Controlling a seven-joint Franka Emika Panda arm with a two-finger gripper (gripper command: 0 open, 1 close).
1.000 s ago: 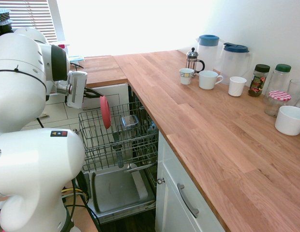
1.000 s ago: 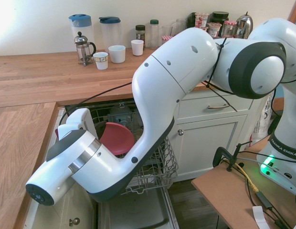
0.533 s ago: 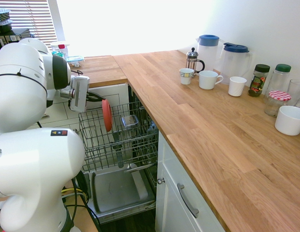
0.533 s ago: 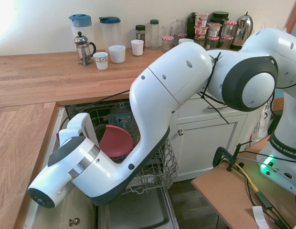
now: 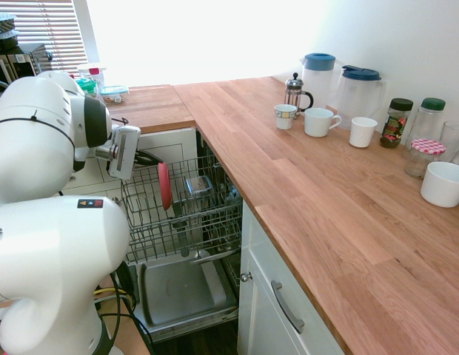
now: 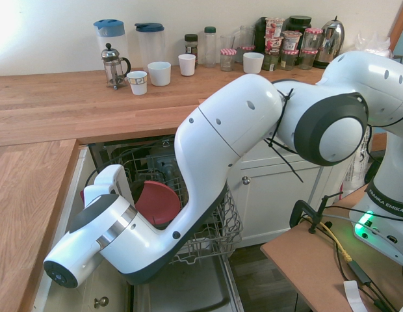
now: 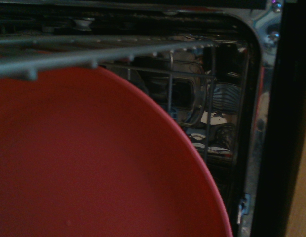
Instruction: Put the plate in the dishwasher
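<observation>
- Wooden desk point(image 5: 303, 192), pale, across the right of the frame.
- Plate point(image 5: 164, 186), round, coral-red plastic: left of centre, on edge, gripped by closed fingers point(image 5: 158, 160).
- Dishwasher point(image 5: 181, 288), grey, wire-racked: lower left, open.
- Step, judged: loading; next, lower plate between tines, then release.
</observation>
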